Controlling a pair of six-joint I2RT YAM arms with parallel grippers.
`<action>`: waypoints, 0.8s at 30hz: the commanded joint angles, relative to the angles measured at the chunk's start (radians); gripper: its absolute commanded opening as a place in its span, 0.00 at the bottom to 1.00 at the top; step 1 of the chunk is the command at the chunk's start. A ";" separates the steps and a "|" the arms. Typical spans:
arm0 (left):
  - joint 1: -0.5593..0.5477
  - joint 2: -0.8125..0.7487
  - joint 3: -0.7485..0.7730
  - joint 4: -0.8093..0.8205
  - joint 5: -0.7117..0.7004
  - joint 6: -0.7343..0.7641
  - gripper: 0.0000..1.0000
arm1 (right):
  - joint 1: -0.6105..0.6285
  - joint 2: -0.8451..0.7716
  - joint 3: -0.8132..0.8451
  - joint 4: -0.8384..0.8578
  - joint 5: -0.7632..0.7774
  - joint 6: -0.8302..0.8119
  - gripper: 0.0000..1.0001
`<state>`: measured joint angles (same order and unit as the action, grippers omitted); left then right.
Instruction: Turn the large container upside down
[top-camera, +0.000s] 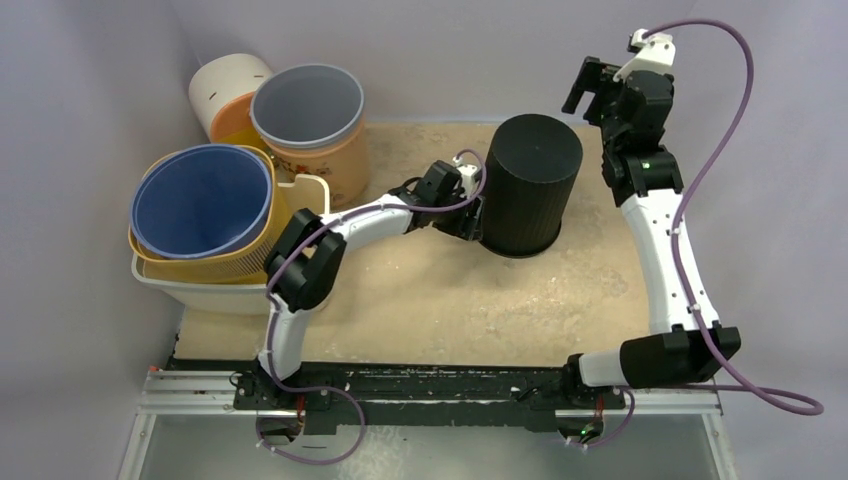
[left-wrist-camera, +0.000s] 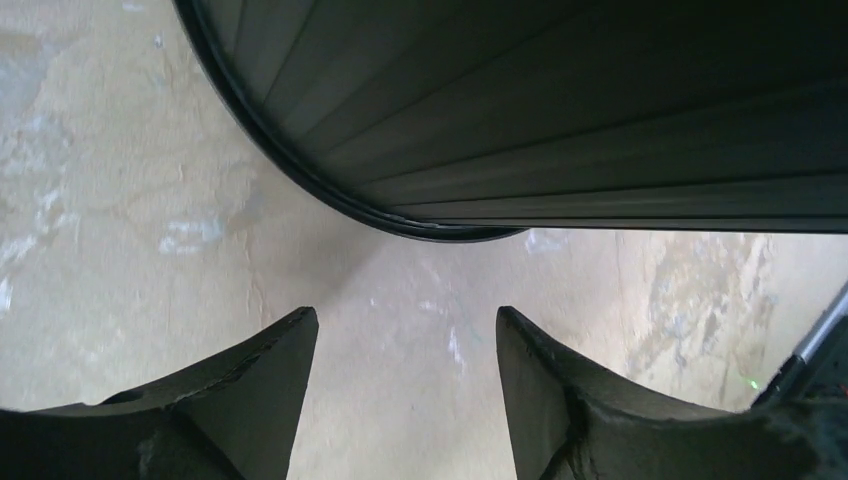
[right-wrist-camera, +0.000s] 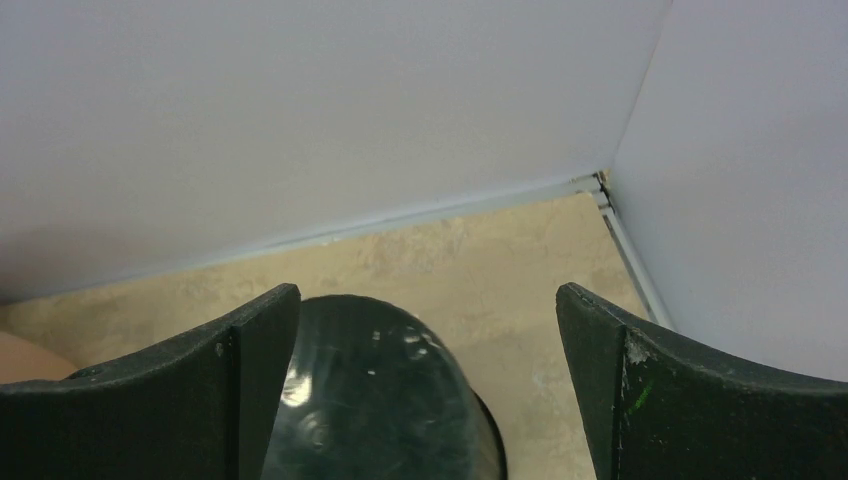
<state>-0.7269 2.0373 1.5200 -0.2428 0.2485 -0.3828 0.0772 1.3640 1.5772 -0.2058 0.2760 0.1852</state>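
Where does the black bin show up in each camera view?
Top external: the black bin stands right of centre.
Left wrist: its ribbed wall and rim fill the top of the picture.
Right wrist: its closed end sits at bottom centre.
Shared landmark: the tan tabletop under it.

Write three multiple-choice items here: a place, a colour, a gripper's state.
1. The left gripper is: A beside the black container; B raised by the back wall; C under the table.
2. The bucket nested in the yellow basket is: A red; B blue; C green.
3. The right gripper is: A shut on a lid; B open, empty; C shut on a cup.
Key: 1 A, its wrist view shows the container just ahead; 2 B, plain from above; 3 B, fingers spread on nothing.
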 joint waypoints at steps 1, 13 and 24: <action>0.005 0.079 0.129 0.101 -0.015 0.004 0.64 | -0.007 0.018 0.125 0.026 0.020 0.007 1.00; -0.069 0.496 0.738 0.170 0.088 -0.190 0.66 | -0.009 0.102 0.273 0.041 0.002 0.012 1.00; -0.014 0.116 0.488 -0.134 -0.244 -0.007 0.68 | -0.004 -0.045 -0.006 0.022 -0.111 0.089 1.00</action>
<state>-0.7921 2.4058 2.0640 -0.2760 0.1848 -0.4637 0.0715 1.4242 1.6855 -0.1963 0.2211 0.2104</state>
